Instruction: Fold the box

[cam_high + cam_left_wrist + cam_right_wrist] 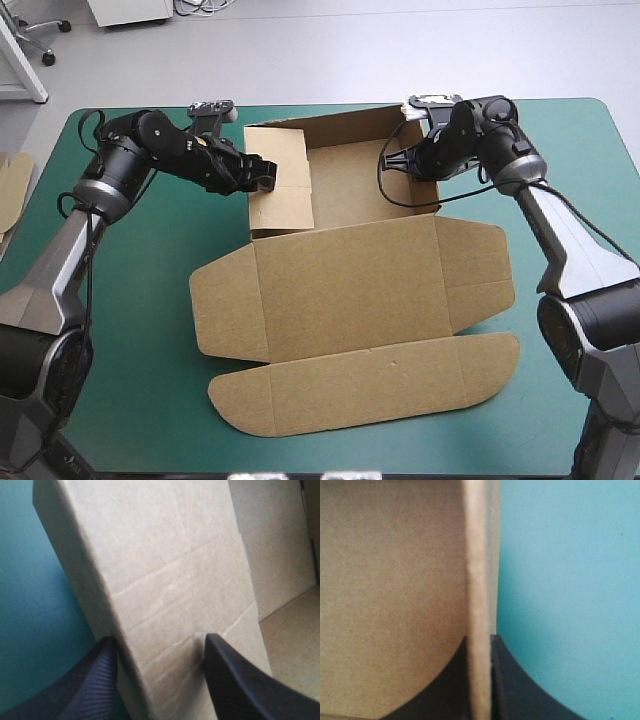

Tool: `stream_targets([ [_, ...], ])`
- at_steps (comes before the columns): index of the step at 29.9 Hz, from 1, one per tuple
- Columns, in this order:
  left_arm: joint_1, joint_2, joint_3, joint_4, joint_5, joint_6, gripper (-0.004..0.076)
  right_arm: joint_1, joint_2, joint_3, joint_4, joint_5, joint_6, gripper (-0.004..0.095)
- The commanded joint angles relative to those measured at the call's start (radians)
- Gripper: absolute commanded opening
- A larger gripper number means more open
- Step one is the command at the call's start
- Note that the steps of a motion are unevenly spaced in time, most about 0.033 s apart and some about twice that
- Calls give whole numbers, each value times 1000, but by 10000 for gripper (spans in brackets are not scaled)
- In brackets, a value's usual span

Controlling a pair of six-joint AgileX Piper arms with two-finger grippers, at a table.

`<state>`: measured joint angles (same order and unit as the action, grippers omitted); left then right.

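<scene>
The brown box (350, 280) lies mid-table as an open tray at the back with its lid flat toward the front. My left gripper (265, 178) is at the tray's left wall (282, 190), which leans inward over the floor. In the left wrist view the left gripper (160, 675) stands open astride this thick folded wall (170, 580), one finger outside and one on the inner face. My right gripper (420, 160) is at the tray's right wall. In the right wrist view the right gripper (480, 647) is shut on the box wall's edge (479, 580).
A piece of more brown board (12, 180) shows at the table's left edge. The teal-green cover (120, 300) shows bare to the left and right of the lid. The lid's rounded front flap (360, 385) reaches close to the front edge.
</scene>
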<state>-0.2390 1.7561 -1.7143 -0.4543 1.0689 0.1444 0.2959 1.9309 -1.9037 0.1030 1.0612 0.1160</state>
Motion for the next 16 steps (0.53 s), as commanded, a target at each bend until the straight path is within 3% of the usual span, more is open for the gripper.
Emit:
stream_targets([
  [1, -21, -21, -54, -14, -1, -22, 377, 10, -62, -41, 52, -39, 12, -12],
  [16, -43, 64, -165, 157, 134, -118, 342, 22, -55, -41, 82, -47, 14, -12],
])
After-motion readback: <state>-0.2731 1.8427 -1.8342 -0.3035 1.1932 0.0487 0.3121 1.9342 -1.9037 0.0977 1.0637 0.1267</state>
